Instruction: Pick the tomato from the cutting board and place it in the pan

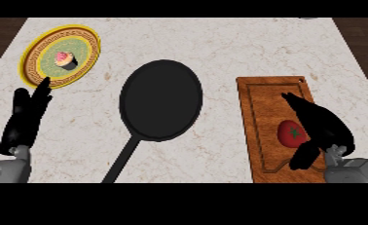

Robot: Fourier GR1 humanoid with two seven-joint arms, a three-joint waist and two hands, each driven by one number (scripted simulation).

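Note:
A red tomato point(292, 134) lies on the brown wooden cutting board point(266, 97) at the right of the counter. My right hand point(323, 126) is over the board, fingers stretched past the tomato's right side and thumb below it, cupping but not closed round it. The black pan point(161, 100) sits in the middle of the counter, its long handle running down and left to the lower edge. My left hand point(25, 117) rests open at the left edge, fingers pointing up.
A yellow-rimmed plate point(43, 56) with a small cupcake point(64, 60) on it sits at the far left, just above my left hand. Bare marble counter lies between the pan and the board.

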